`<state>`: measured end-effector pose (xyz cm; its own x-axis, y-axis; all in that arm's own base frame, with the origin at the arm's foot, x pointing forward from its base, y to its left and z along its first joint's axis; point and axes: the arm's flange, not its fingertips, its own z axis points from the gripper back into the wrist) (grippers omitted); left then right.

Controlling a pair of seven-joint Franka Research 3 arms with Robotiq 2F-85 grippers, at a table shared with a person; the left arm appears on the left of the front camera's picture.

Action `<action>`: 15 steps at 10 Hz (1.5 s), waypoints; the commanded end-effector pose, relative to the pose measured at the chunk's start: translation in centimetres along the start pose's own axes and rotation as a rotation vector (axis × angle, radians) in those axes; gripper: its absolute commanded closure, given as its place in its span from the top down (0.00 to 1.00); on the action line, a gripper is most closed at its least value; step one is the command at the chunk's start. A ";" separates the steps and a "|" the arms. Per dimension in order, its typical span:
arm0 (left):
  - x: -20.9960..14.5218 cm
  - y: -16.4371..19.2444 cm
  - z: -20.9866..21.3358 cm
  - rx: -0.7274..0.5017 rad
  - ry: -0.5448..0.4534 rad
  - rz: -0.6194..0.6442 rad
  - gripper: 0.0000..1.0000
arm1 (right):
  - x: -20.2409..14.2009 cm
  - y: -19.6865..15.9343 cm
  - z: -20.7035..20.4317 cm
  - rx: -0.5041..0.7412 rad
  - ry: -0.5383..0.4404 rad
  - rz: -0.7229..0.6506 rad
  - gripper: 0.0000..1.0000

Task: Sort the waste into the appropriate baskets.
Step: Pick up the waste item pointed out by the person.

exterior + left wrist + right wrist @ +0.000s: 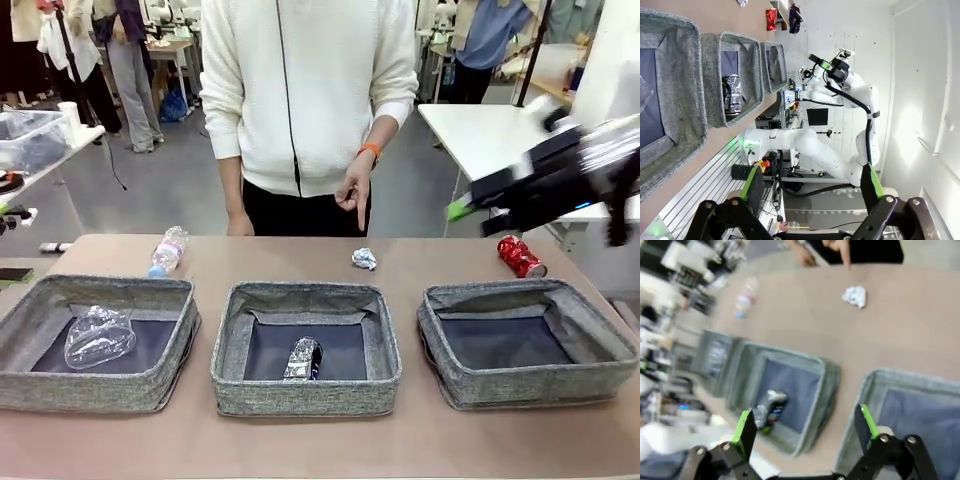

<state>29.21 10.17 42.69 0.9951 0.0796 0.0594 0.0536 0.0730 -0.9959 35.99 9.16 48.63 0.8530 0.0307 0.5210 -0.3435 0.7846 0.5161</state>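
Fingers on the right gripper (802, 422) and left gripper (810, 187) gape wide, empty. Paper ball (364, 259) lies at twelve o'clock on the desk (440, 262), red can (520, 257) at two o'clock.

Grey floor (180, 190) — a white table (480, 130) at the far right.

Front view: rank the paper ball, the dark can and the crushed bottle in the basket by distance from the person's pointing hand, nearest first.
From the hand:
1. Paper ball, right under it at the far side.
2. Dark can, in the middle basket.
3. Crushed bottle, in the left basket.
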 end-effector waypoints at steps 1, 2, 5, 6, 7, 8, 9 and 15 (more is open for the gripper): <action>-0.2 -0.4 0.2 0.003 -0.003 -0.004 1.00 | 0.8 -1.6 -5.4 -0.172 0.112 0.098 1.00; -0.2 -0.4 0.2 0.003 -0.003 -0.004 1.00 | 0.1 -1.5 -5.1 -0.122 0.202 0.112 1.00; -0.2 -0.4 0.2 0.003 -0.003 -0.004 1.00 | -0.9 0.3 -6.6 -0.132 0.137 0.139 1.00; -0.2 -0.4 0.2 0.003 -0.003 -0.004 1.00 | -1.3 1.1 -6.7 -0.241 0.114 0.162 1.00; -0.2 -0.4 0.2 0.003 -0.003 -0.004 1.00 | 0.5 0.7 -8.8 -0.286 0.124 0.176 1.00; -0.2 -0.4 0.2 0.003 -0.003 -0.004 1.00 | 2.8 0.1 -10.8 -0.304 0.132 0.207 1.00; -0.2 -0.4 0.2 0.003 -0.003 -0.004 1.00 | 4.9 -0.3 -13.1 -0.303 0.158 0.235 1.00; -0.2 -0.4 0.2 0.003 -0.003 -0.004 1.00 | 9.4 -4.5 -24.4 -0.223 0.180 0.209 1.00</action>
<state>29.20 10.23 42.77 0.9948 0.0809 0.0614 0.0554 0.0745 -0.9957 54.24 20.79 35.27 0.8498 0.3157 0.4221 -0.4357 0.8713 0.2256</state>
